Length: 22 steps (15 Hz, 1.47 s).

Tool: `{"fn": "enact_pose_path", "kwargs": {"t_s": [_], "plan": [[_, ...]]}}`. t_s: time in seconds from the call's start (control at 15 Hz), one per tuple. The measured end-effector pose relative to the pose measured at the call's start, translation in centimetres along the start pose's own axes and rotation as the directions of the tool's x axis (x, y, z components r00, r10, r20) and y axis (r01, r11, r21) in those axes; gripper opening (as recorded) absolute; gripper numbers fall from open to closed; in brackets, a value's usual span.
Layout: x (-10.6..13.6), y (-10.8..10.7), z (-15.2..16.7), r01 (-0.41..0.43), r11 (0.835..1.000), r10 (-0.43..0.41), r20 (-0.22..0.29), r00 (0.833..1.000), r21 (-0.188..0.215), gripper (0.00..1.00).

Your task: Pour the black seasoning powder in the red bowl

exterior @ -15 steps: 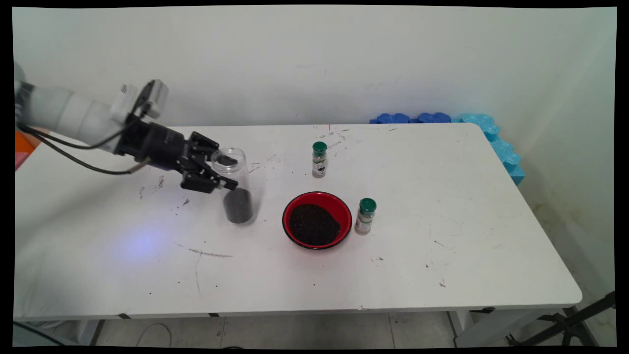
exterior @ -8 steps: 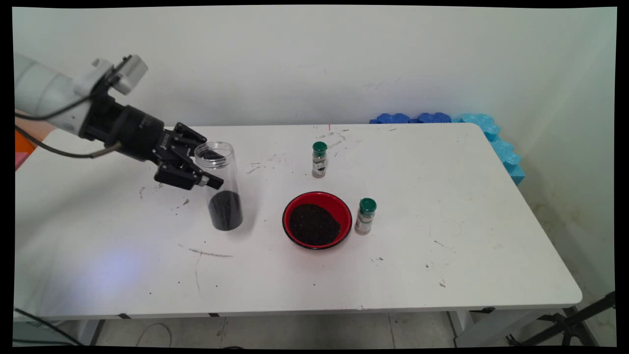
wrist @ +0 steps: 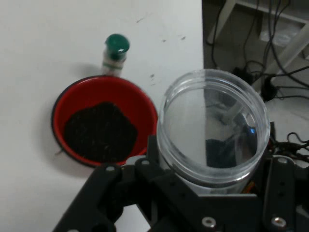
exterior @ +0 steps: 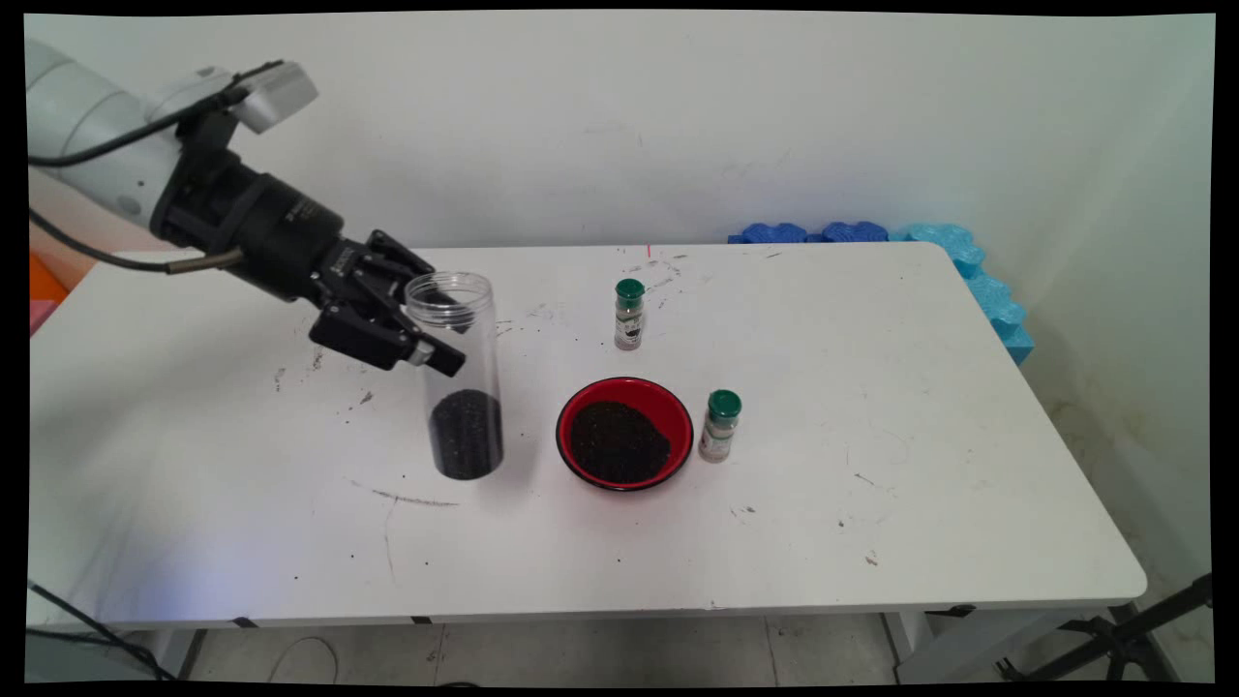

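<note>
My gripper (exterior: 438, 334) is shut on a clear open-topped plastic jar (exterior: 455, 378) with dark grains in its lower part. The jar hangs upright over the table's left-middle, just left of a red bowl (exterior: 624, 433) filled with the same dark grains. In the hand view the jar's round mouth (wrist: 212, 130) fills the right side, held between my fingers, and the red bowl (wrist: 104, 121) lies to its left.
One green-capped spice bottle (exterior: 628, 315) stands behind the bowl, another green-capped bottle (exterior: 719, 426) right beside it, which also shows as the bottle (wrist: 116, 53) in the hand view. Blue foam pieces (exterior: 929, 261) line the table's (exterior: 871, 407) far right corner.
The jar went left and up half a second ago, then came back right and toward the bowl, held higher. The gripper stayed shut on it throughout.
</note>
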Motion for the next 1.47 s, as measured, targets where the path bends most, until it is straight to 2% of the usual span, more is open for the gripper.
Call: {"fn": "enact_pose_path", "kwargs": {"t_s": [0.2,0.47,0.67,0.87,1.13,1.47], "plan": [[1.3,0.4,1.2,0.016,1.000,-0.015,0.023,1.000,-0.023,0.00],[2.5,0.5,2.9,0.117,0.992,-0.115,0.049,0.992,-0.041,0.00],[3.1,0.2,4.1,0.190,0.981,-0.188,0.063,0.980,-0.039,0.00],[3.5,-0.5,5.5,0.271,0.962,-0.268,0.073,0.961,-0.035,0.00],[4.0,-1.5,7.3,0.413,0.909,-0.409,0.076,0.909,-0.050,0.00],[3.8,-2.6,8.9,0.568,0.822,-0.563,0.088,0.822,-0.043,0.00]]}}
